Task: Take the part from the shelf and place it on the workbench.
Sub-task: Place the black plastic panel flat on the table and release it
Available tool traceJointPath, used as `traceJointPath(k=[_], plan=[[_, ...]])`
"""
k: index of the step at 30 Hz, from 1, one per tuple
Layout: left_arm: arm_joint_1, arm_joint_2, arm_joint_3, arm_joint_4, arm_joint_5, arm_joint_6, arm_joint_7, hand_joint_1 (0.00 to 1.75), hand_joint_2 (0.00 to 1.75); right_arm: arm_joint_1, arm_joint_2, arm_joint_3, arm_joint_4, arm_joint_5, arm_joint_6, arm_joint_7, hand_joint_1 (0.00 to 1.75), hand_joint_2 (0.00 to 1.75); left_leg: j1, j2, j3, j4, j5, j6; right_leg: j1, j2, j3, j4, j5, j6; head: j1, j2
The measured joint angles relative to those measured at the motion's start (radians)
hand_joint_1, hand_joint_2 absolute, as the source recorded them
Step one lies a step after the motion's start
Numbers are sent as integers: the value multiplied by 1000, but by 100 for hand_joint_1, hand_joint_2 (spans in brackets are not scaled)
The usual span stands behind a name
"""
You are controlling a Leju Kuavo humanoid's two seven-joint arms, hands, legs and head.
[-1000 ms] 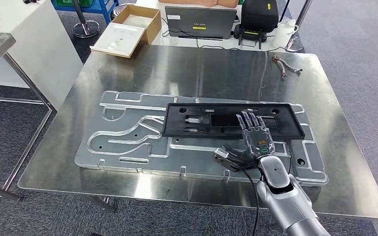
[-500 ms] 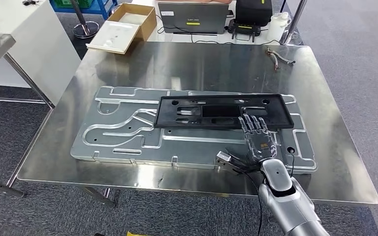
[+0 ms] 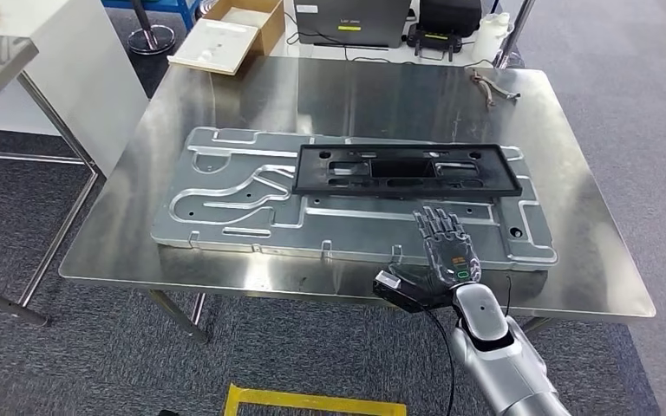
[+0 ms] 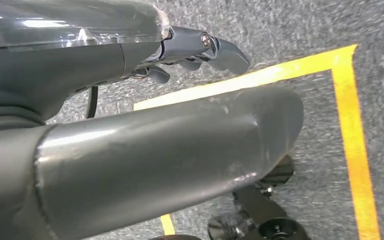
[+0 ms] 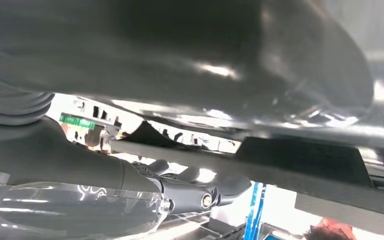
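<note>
The black rectangular frame part (image 3: 406,170) lies flat on a grooved aluminium plate (image 3: 243,199) on the steel workbench (image 3: 355,95). My right hand (image 3: 447,251) hovers over the plate's near edge, fingers spread and straight. It holds nothing and is a short way in front of the part, not touching it. The right wrist view looks past the right hand's fingers (image 5: 190,195) to the dark part (image 5: 300,160) just beyond. My left hand (image 4: 200,50) hangs beside my body over the carpet, empty, with its fingers loosely extended.
A pliers-like tool (image 3: 492,88) lies at the bench's far right. Behind the bench are a laptop (image 3: 351,22) and a cardboard box (image 3: 234,35). A white cabinet (image 3: 52,69) stands at the left. Yellow floor tape (image 3: 312,400) runs on the carpet near my feet.
My right hand has drawn back from the black part, where its fingertips rested, to the plate's near edge. The whole view has shifted, so the camera has moved back as well.
</note>
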Motion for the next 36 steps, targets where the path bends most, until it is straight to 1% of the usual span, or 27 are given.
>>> traceJointPath(k=[2,3,5,6,7,8,10,11,12,13,15,17,18,20,21,22,23,25,26,27,28,29,30,31,33,34,36], plan=[[0,-1,0,0,0,0,0,0,0,-4,1,0,-2,0,-1,0,0,0,-3,1,-12,2,16,-9,8,-2,91,-128,-2,-14,0,0],[0,-1,0,0,0,0,0,0,0,-6,2,-1,-3,0,-2,-1,0,0,-2,2,-14,0,23,-14,12,-3,111,-162,-9,-18,0,0],[1,0,0,0,0,0,0,0,0,-6,4,-1,-3,0,-3,-1,0,0,-1,2,-17,-6,40,-26,12,-3,108,-179,6,-26,0,0],[1,0,0,0,0,0,0,0,0,-6,4,-1,-3,0,-4,-1,0,0,0,0,-22,-3,34,-33,10,-5,102,-185,18,-31,0,0],[2,0,0,0,0,0,0,0,0,-6,4,-1,-2,0,-4,-1,0,0,-1,-3,-31,13,10,-39,6,-6,93,-191,32,-38,0,0],[3,0,0,0,0,0,0,0,0,-6,4,-1,-2,0,-4,-1,0,0,0,-5,-44,48,-34,-45,2,-8,81,-196,47,-43,0,0],[4,0,0,0,0,0,1,0,0,-5,0,-1,-2,0,-4,-1,0,0,6,-5,-71,166,-137,-55,2,-10,51,-196,71,-47,-1,0],[4,0,0,0,0,0,1,0,0,-3,-2,-1,-1,1,-4,-1,0,0,9,-5,-77,225,-164,-59,2,-10,34,-194,83,-46,-1,0],[3,1,0,0,0,0,2,0,0,-2,-4,-1,-1,1,-4,-1,0,0,11,-5,-72,263,-164,-62,2,-11,16,-191,95,-45,0,0],[3,1,0,0,1,0,3,0,0,1,-5,-1,0,1,-4,-1,0,0,13,-5,-54,271,-142,-65,1,-11,-2,-186,106,-42,-1,0],[2,1,0,0,2,0,5,0,0,7,-5,-1,0,3,-6,-1,0,0,17,-6,29,191,-94,-68,-1,-11,-36,-172,124,-34,-1,0],[0,1,0,0,3,0,6,0,0,13,-5,-1,-1,6,-10,-1,0,0,15,-8,127,56,-110,-61,-1,-11,-58,-159,139,-23,-1,0],[0,1,0,0,4,0,6,0,0,17,-5,-1,-1,8,-14,-1,0,0,12,-10,153,12,-126,-54,-1,-11,-62,-156,147,-17,-1,0],[1,1,1,0,6,0,8,0,0,29,-5,-1,-2,12,-23,-1,0,0,8,-12,156,-11,-129,-34,-1,-11,-64,-159,164,-4,0,0],[2,1,1,0,7,0,9,0,0,38,-4,0,-2,14,-30,-1,0,0,9,-9,149,-13,-119,-25,-2,-10,-68,-157,162,1,0,0],[2,0,1,0,8,0,9,0,0,50,-2,0,-2,15,-36,-1,0,0,10,-7,140,-14,-108,-15,-4,-9,-75,-144,140,6,0,0],[2,0,2,1,9,1,9,0,0,63,1,0,-2,15,-43,-1,0,0,11,-5,129,-15,-95,-6,-5,-8,-87,-114,97,10,0,0],[3,0,2,1,13,2,9,0,0,91,8,0,-3,13,-60,-1,0,0,10,-3,99,-15,-69,4,-6,-6,-115,-1,-16,15,0,0],[4,1,3,1,16,3,8,0,0,107,10,-1,-4,9,-72,-2,0,0,9,-3,82,-13,-57,6,-6,-5,-124,62,-49,17,0,0],[6,1,4,1,18,4,7,0,0,124,12,-1,-7,4,-83,-3,0,0,8,-3,65,-11,-45,5,-6,-5,-123,107,-56,18,0,0],[8,1,6,1,20,5,6,0,0,142,12,-2,-10,-2,-94,-6,0,0,7,-3,48,-9,-34,4,-6,-5,-109,125,-39,17,0,0],[10,1,7,1,21,5,5,0,0,160,13,-3,-14,-7,-103,-9,0,0,6,-3,32,-6,-24,2,-5,-5,-80,111,-11,15,0,0],[12,0,9,1,21,6,4,0,0,174,13,-5,-19,-11,-109,-11,0,0,5,-3,19,-2,-16,0,-4,-5,-35,65,11,9,0,0],[14,0,9,1,22,6,3,0,0,185,13,-6,-25,-14,-114,-13,0,0,3,-3,7,2,-8,-4,0,-5,24,-6,16,2,0,0],[15,0,10,1,23,6,1,0,0,194,13,-9,-37,-20,-119,-16,0,0,0,0,-6,5,8,-14,6,-5,115,-138,-10,-9,-1,0],[14,0,12,1,25,6,0,0,0,199,13,-12,-43,-28,-122,-20,0,0,1,2,-9,4,16,-20,9,-5,134,-173,-21,-14,-1,0],[16,0,18,1,32,8,-4,0,0,225,14,-26,-55,-66,-132,-38,0,0,3,3,-14,1,27,-33,9,-8,130,-189,-9,-23,0,0]])
